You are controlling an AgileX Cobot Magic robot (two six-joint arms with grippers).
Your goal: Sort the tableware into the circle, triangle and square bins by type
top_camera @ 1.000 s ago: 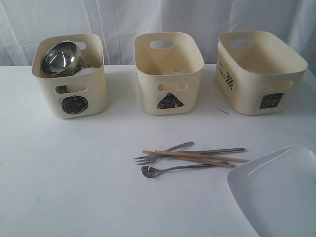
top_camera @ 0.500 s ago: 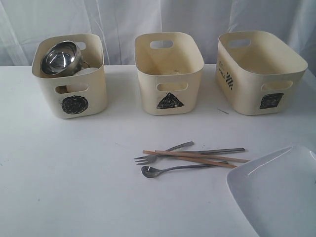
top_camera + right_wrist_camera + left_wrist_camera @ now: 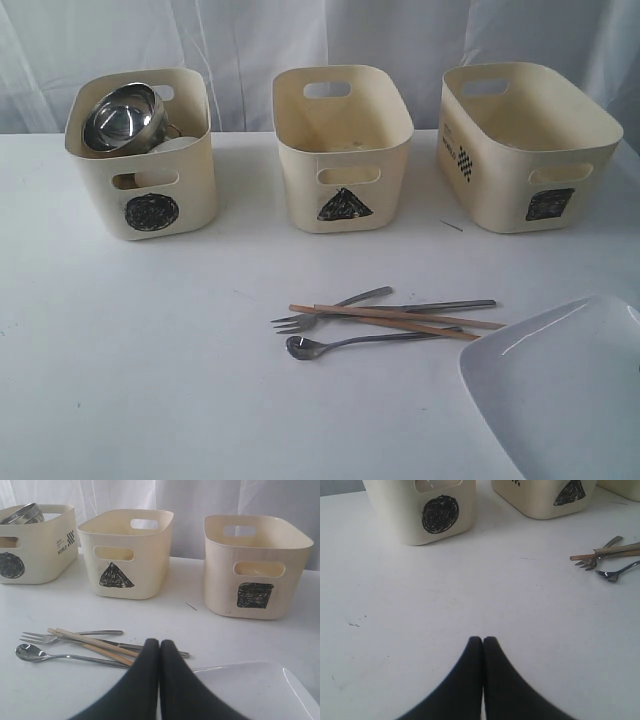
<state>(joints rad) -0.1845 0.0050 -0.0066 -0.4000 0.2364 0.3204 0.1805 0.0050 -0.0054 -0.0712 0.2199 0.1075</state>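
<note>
The circle bin [image 3: 140, 155] at the back left holds a steel bowl [image 3: 122, 115] with other items under it. In the middle stands the triangle bin [image 3: 342, 150], on the right the square bin [image 3: 527, 148]. A fork [image 3: 320, 312], a spoon [image 3: 345, 343], a knife [image 3: 440, 306] and wooden chopsticks [image 3: 395, 320] lie in a heap on the table. The large white plate [image 3: 560, 395] sits at the front right. My left gripper [image 3: 483, 639] is shut and empty over bare table. Shut and empty too, my right gripper [image 3: 159, 642] hovers near the cutlery and the plate [image 3: 250, 690].
A white curtain [image 3: 320, 40] hangs behind the bins. A small dark sliver [image 3: 452, 226] lies on the table between the triangle and square bins. Neither arm shows in the exterior view.
</note>
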